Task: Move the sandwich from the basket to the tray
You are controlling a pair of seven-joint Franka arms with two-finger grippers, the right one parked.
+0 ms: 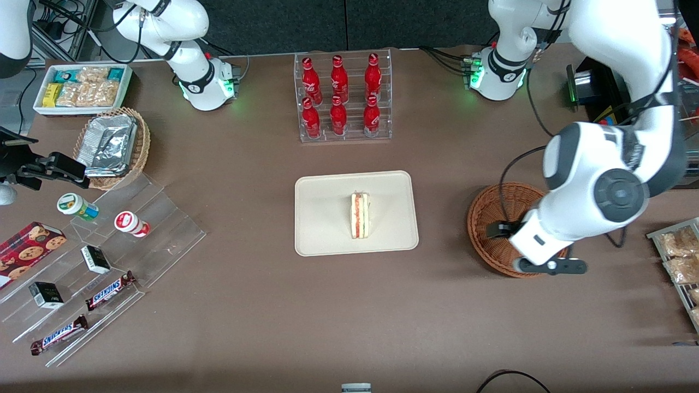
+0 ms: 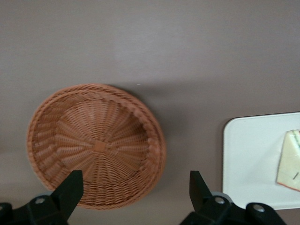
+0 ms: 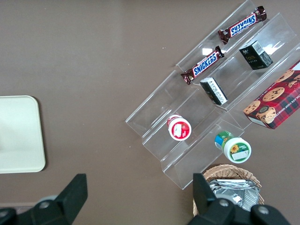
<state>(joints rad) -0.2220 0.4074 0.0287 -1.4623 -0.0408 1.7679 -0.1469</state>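
The sandwich stands on the tray: light, soft, best pinched across its bread faces. The hand hovers spread, empty, above the basket at the tray's three o'clock.

end effector hangs open over the basket; bare table separates basket from tray.

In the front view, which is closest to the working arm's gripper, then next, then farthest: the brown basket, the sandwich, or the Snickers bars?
The gripper hovers open over the basket.
1. Basket: directly beneath it.
2. Sandwich: on the tray, mid-table.
3. Snickers bars: on the clear stand, at the end away from the parked arm.
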